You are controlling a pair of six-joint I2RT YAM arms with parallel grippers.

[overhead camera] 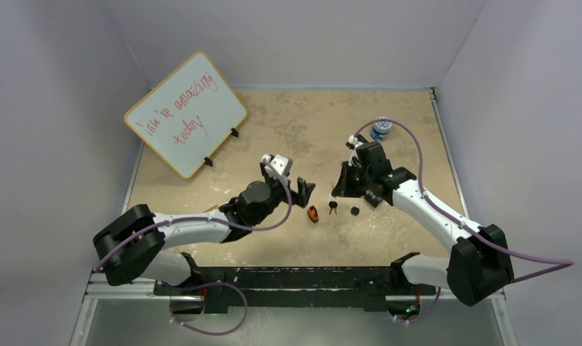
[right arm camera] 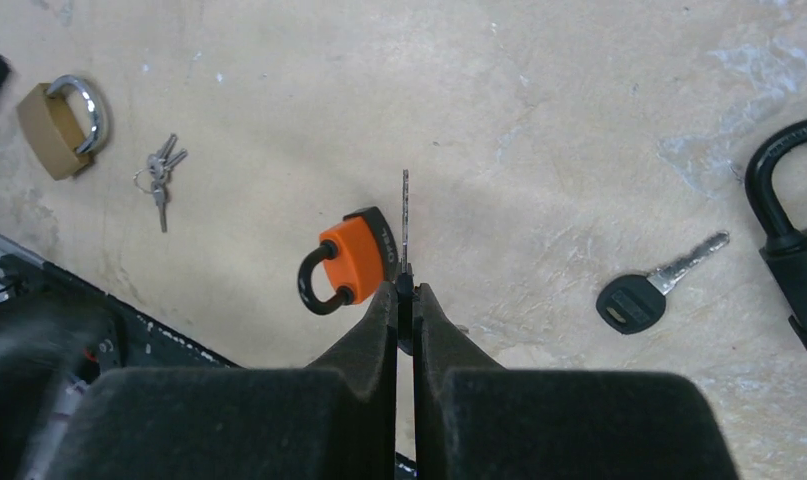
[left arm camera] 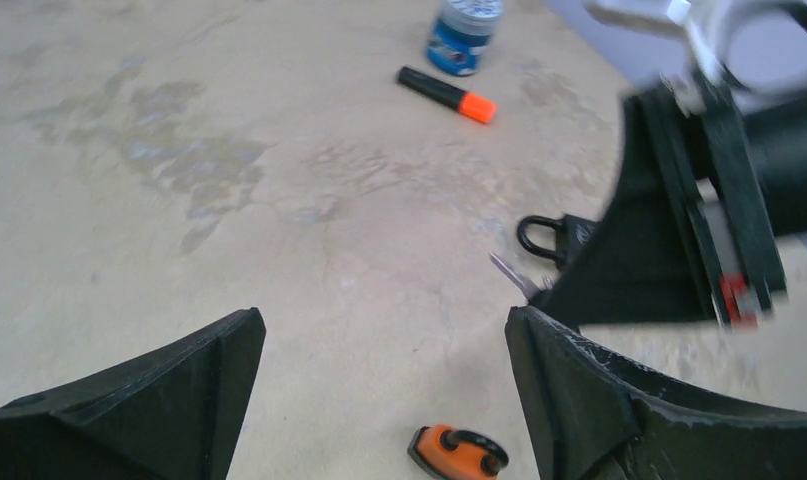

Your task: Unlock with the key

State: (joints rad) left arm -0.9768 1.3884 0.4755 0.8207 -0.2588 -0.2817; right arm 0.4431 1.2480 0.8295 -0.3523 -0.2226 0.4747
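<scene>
key point(right arm camera: 405, 225) pinched edge-on between closed fingers of right gripper point(right arm camera: 406, 290), above table, just beside orange padlock point(right arm camera: 351, 265). left gripper point(left arm camera: 381, 325) spread wide nearby. black padlock point(right arm camera: 794, 230), loose key point(right arm camera: 644, 295), brass padlock point(right arm camera: 59, 115) lie apart.

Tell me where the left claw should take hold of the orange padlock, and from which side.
Grip the orange padlock by its body, across the two side edges, coming down from above: it lies flat, so likely only those edges can be pinched. Keep off the black shackle and the end opposite it, where the key would probably go.
</scene>
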